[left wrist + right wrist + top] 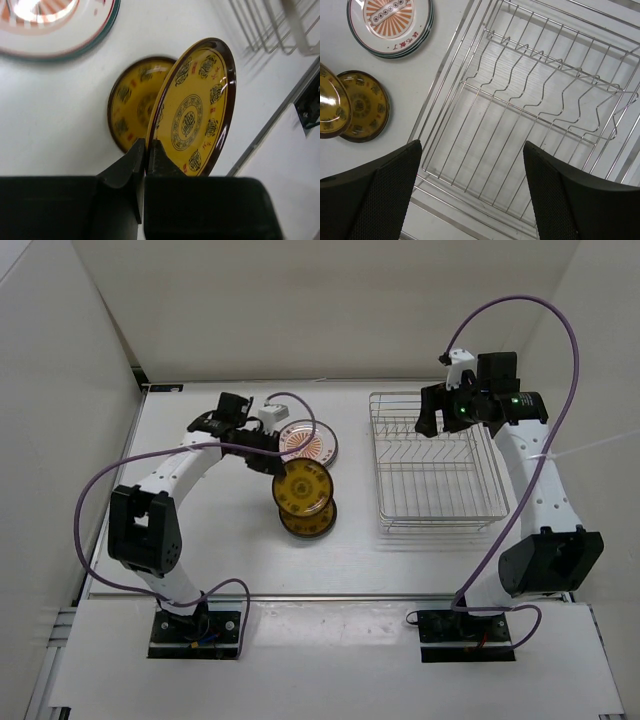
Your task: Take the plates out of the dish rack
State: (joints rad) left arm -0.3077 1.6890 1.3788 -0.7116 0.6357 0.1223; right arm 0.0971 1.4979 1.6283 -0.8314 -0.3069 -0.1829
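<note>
Dish rack [440,475] empty; left pincer [145,148] clamps one yellow plate [197,107] left of rack, unplaced; right pincer [470,152] wide above rack

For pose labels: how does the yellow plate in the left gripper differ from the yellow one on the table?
The held plate is tilted; the table plate lies flat. The left gripper pinches the held plate's rim; no gripper holds the table plate. Both are golden-yellow, brown-rimmed.
</note>
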